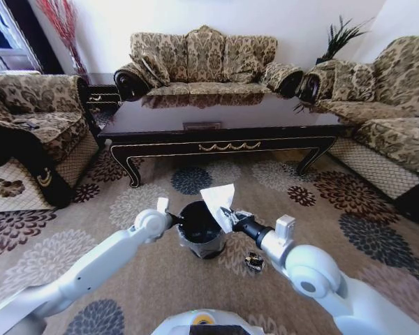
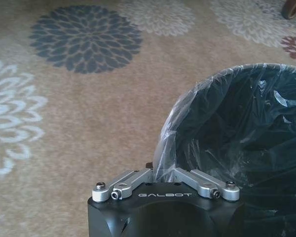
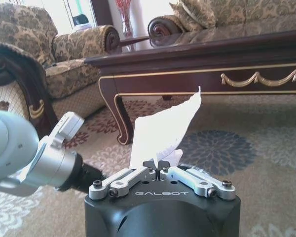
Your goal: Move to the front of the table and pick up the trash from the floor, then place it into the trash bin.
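Directly beneath the right gripper (image 1: 227, 209) sits the trash bin (image 1: 199, 230), its black mouth open just below and a little to that gripper's left. The gripper is closed on a sheet of white paper (image 1: 218, 202), which stands upward from the fingertips with its long axis roughly vertical, so it hangs over the bin's rim. The left gripper (image 2: 164, 173) is pinched on the bin's bag-lined edge (image 2: 167, 143), steadying it. A small dark wrapper (image 1: 253, 262) lies on the floor (image 1: 126, 279) near the right wrist.
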You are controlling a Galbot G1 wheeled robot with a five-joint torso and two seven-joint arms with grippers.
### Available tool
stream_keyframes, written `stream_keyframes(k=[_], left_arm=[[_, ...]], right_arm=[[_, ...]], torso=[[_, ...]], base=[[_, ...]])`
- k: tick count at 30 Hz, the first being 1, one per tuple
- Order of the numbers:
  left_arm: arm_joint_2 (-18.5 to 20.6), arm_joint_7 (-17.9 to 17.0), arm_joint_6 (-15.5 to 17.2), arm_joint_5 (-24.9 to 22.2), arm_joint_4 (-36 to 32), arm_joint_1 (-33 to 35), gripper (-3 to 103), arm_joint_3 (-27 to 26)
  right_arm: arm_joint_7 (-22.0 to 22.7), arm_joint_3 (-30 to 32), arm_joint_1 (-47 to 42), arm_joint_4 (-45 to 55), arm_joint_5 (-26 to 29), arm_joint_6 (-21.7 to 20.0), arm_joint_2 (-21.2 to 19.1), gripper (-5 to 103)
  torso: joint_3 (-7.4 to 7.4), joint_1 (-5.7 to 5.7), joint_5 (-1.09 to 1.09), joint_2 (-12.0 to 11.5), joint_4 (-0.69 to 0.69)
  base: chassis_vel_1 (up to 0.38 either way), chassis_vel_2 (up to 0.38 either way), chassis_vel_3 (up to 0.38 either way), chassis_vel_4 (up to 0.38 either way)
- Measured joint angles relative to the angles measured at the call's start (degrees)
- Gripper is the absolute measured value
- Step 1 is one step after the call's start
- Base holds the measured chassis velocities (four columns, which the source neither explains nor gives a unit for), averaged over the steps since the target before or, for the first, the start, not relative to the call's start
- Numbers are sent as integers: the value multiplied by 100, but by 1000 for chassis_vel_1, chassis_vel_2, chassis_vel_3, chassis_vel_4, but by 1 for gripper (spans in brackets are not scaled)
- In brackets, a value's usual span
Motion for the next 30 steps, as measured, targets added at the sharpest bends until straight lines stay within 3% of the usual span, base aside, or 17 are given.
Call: stream_keyframes(k=[7, 9, 12, 17, 21, 22, 26, 30], left_arm=[[71, -134, 0, -132, -255, 20, 0, 42], [103, -138, 0, -142, -286, 36, 0, 24], [128, -157, 0, -149, -327, 87, 0, -39], [119, -167, 0, -151, -346, 119, 0, -75], [79, -176, 0, -151, -345, 143, 0, -136], [79, -176, 0, -151, -345, 143, 0, -136], [130, -183, 0, -166, -363, 162, 0, -215], [408, -173, 0, -169, -480, 396, 0, -532]], right_arm=[[-9, -142, -13, -222, -168, -6, 141, -1], [-9, -152, -2, -232, -172, -9, 149, 4], [-2, -190, -3, -264, -219, -19, 169, 20], [0, -195, -86, -263, -267, -27, 186, 31], [9, -139, -134, -190, -255, -37, 189, 53], [9, -139, -134, -190, -255, -37, 189, 53], [27, 108, -184, -193, -190, -33, 249, 64], [94, 770, -361, -327, -38, 33, 334, 85]], torso=[[0, 0, 0, 0, 1], [-1, 0, 1, 0, 2], [0, 0, 0, 0, 3], [0, 0, 0, 0, 0], [0, 0, -1, 0, 1], [0, 0, -1, 0, 1], [0, 0, -1, 0, 0], [0, 0, -1, 0, 2]], base=[[0, 0, 0, 0], [0, 0, 0, 0], [0, 0, 0, 0], [0, 0, 0, 0], [0, 0, 0, 0], [0, 0, 0, 0], [0, 0, 0, 0], [0, 0, 0, 0]])
